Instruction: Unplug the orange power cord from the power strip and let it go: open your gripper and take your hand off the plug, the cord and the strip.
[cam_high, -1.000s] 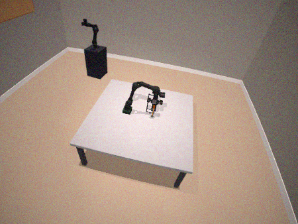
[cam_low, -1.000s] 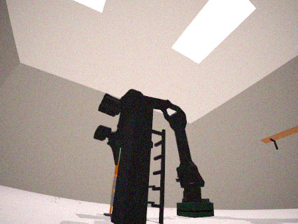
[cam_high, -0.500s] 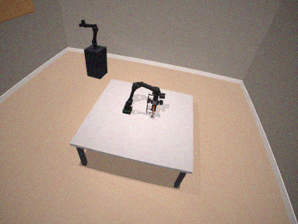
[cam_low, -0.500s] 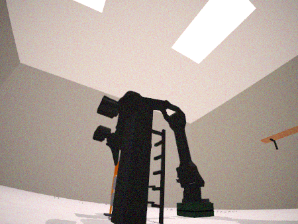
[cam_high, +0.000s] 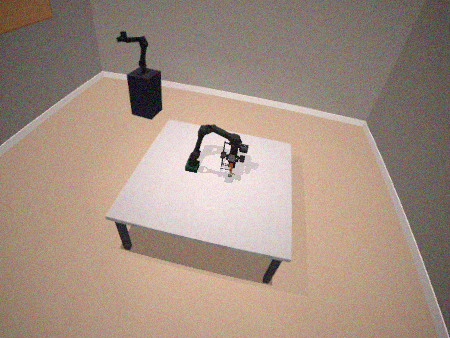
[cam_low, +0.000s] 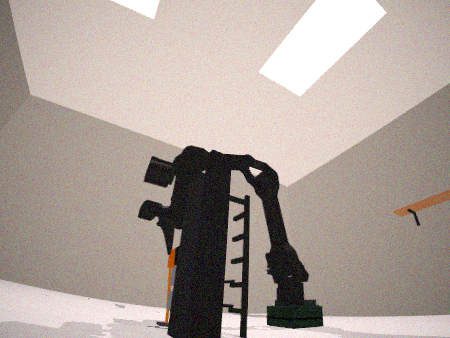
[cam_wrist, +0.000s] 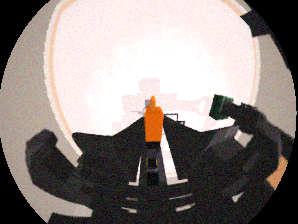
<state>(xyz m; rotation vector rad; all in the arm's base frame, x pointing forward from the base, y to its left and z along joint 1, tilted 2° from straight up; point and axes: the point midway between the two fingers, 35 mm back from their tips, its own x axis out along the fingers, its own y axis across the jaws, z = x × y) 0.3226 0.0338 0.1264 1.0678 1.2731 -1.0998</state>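
Observation:
The orange plug (cam_wrist: 154, 125) (cam_low: 171, 258) (cam_high: 231, 166) is between my fingertips, its cord hanging towards the table in the exterior view. My gripper (cam_wrist: 153, 119) is shut on the plug, a black finger on each side. The dark power strip (cam_wrist: 153, 170) runs below the plug in the wrist view and shows two square sockets. A short black part joins or overlaps the plug's lower end there, so I cannot tell whether the plug is still seated. In the exterior view a tall dark column hides most of the gripper.
A thin black ladder-like frame (cam_low: 245, 265) (cam_high: 223, 156) stands close beside the gripper. The arm's green base (cam_high: 192, 167) (cam_low: 295, 317) (cam_wrist: 220, 107) sits on the white table (cam_high: 200, 205). Another arm on a dark pedestal (cam_high: 145, 94) stands away from the table.

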